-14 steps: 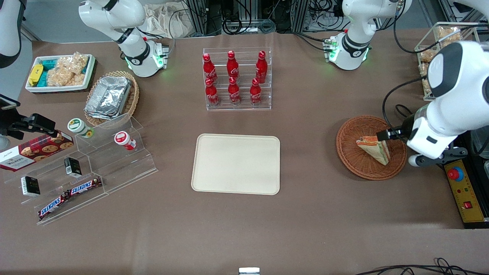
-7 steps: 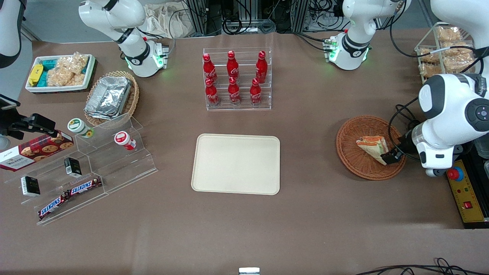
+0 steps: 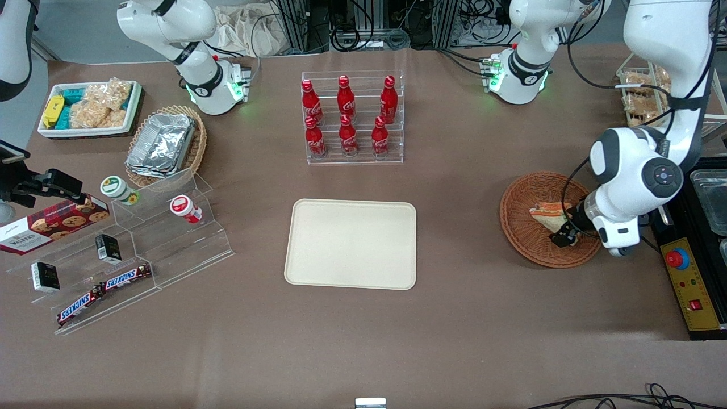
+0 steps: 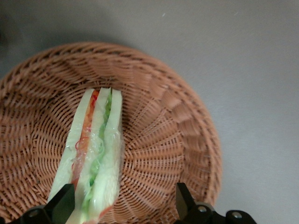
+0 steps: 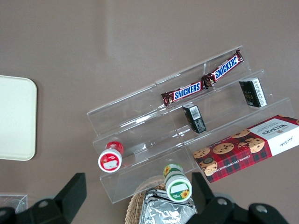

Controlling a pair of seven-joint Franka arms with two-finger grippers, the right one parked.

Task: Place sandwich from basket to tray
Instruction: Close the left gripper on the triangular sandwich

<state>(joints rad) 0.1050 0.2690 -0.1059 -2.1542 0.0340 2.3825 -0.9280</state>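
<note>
While the cream tray point(image 3: 350, 244) lies bare at the centre of the front view on the brown worktop point(image 3: 454, 329), the round wicker basket point(image 3: 525, 236) sits at centre right, well apart from it. Inside the basket rests the wrapped wedge sandwich point(image 3: 548, 214), its bread edges and green and orange-red filling facing up toward the wrist camera point(image 4: 96, 154). At the right of the basket, the left arm's hand point(image 3: 564, 236) hangs low over the sandwich's nearer end. Its fingers point(image 4: 60, 205) stand apart, one just beside the sandwich, the other over bare weave point(image 4: 159, 154); neither visibly grips.
</note>
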